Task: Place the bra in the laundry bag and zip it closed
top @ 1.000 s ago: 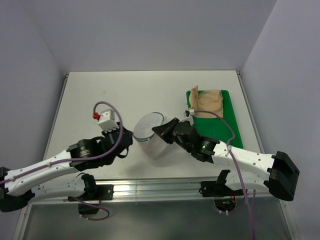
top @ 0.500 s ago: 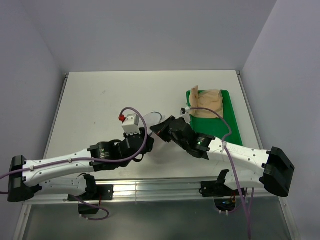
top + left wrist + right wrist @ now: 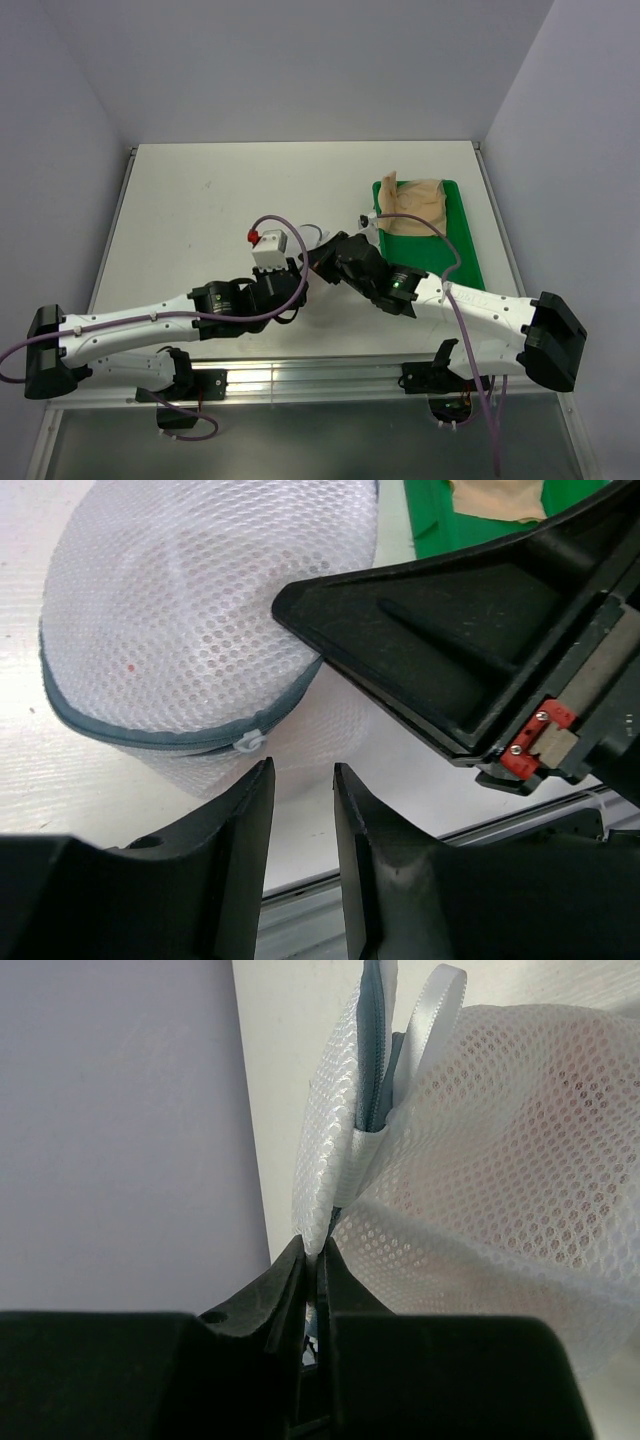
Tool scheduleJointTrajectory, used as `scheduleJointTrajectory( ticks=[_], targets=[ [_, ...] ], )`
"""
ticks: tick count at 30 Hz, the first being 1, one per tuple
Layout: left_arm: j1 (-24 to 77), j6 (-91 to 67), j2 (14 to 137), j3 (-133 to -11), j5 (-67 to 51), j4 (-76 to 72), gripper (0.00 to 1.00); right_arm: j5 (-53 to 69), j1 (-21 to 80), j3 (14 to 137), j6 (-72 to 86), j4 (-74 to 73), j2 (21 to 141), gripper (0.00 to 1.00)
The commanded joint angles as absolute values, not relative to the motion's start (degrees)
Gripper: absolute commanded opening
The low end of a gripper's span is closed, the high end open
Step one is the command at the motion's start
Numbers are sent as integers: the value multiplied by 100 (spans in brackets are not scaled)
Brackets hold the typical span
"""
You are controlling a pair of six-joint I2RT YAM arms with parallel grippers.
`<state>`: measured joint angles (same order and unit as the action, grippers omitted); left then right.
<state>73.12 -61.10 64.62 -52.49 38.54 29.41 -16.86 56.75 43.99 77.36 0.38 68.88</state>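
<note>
From above we are seeing almost nothing of the laundry bag (image 3: pixel 190 610), because both arms are crossing over it at the middle of the worktop (image 3: pixel 200 190); only the wrist views are showing its white mesh. The bra (image 3: pixel 565 1095) is showing at most as a faint pink tint behind the mesh, and we cannot tell how much of it is lying inside. We also cannot tell how far the grey zip (image 3: pixel 120 725) is closed. Its pull (image 3: pixel 247 742) is sitting just beyond the left tool (image 3: pixel 303 810), whose jaws are standing a little apart with nothing between them. The right tool (image 3: pixel 312 1255) is pinching a fold of mesh at the bag's rim, jaws nearly together, beside a white ribbon loop (image 3: pixel 440 1000). A tan garment (image 3: pixel 415 203) is lying on a green tray (image 3: pixel 462 255) to the right, apart from the bag. Since a second ago the left arm has swung in toward the right one, covering the bag that was standing in plain sight between them.
</note>
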Motion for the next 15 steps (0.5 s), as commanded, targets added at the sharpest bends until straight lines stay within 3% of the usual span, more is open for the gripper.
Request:
scheduleJointTrajectory(
  ticks=[1, 15],
  targets=[
    [7321, -6266, 6504, -5519, 4034, 3207, 37, -1732, 5660, 4693, 7664, 176, 6917, 0],
    [7216, -6504, 6733, -5748, 4113, 3823, 37, -1723, 5660, 4667, 7673, 202, 6882, 0]
  ],
)
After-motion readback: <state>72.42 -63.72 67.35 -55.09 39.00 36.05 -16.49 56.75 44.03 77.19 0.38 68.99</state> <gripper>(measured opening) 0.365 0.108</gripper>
